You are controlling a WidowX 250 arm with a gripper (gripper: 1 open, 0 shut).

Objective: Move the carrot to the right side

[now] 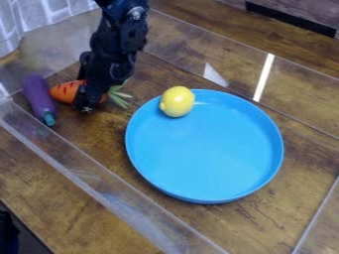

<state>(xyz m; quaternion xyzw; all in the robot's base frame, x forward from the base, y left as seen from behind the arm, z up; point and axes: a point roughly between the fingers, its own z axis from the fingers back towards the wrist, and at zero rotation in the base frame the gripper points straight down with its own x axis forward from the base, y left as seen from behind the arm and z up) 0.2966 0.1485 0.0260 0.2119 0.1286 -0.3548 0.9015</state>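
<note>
Gripper (pixel 90 96) at table's (pixel 79 213) upper left, jaws clamped on the carrot (pixel 67 92). Carrot's orange body sticks out at the gripper's 9 o'clock, green top at its 3 o'clock. Blue plate (pixel 205 149) lies at carrot's 4 o'clock, eggplant (pixel 38 95) just at 9.

I've got the carrot (pixel 69 92) on the left of my view: small, orange, with dark ridge lines along its body. It's lying flat on the wooden tabletop (pixel 79 198), pointed end aimed left. Its green leafy top (pixel 121 97) splays out to the right. The middle of it is hidden from me, so only the orange tip and leaves show.
</note>
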